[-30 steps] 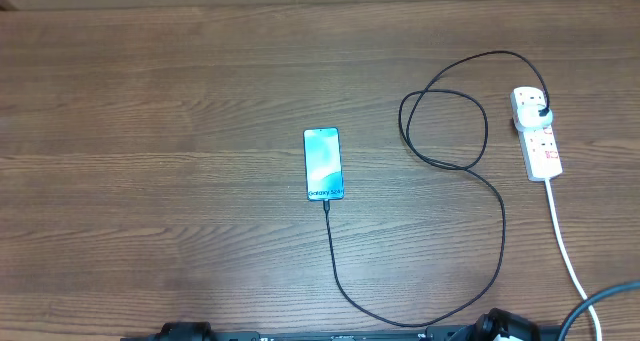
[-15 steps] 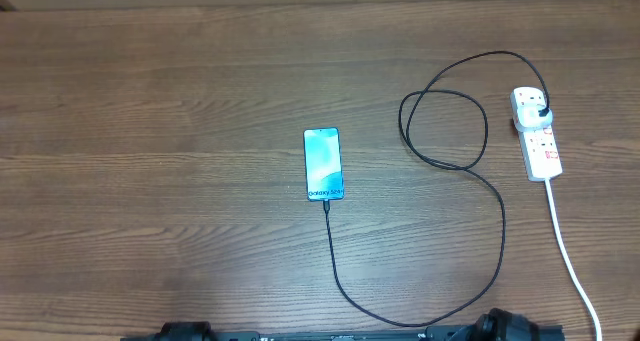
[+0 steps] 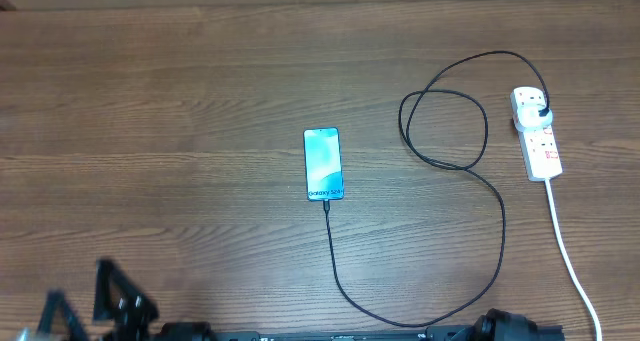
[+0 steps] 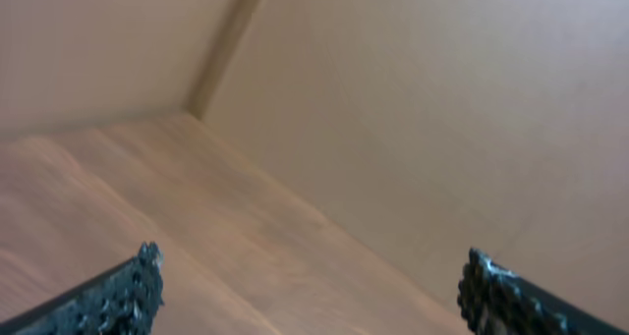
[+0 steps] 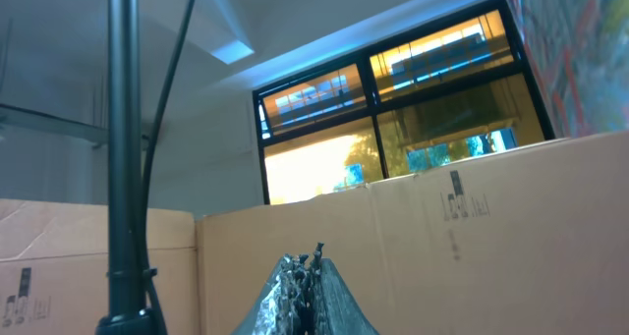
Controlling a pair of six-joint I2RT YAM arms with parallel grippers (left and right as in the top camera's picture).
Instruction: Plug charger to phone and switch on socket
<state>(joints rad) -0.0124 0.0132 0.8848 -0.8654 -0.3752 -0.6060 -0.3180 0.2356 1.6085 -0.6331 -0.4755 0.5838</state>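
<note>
Our left gripper (image 4: 313, 273) is wide open, we think to grab the charger (image 3: 503, 231). Our right gripper (image 5: 307, 268) is closed on nothing. The charger's tip touches the phone (image 3: 323, 163).

- The left gripper (image 4: 313, 274) sits low at the near left edge in the overhead view, jaws spread wide.
- The right gripper (image 5: 306, 272) points upward, jaws pressed together.

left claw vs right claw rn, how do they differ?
The left claw is open, fingers wide apart; the right claw is shut, fingers pressed together. The left claw's camera faces the wooden table and a cardboard wall; the right claw's camera looks up at windows above cardboard boxes. Both hold nothing.
</note>
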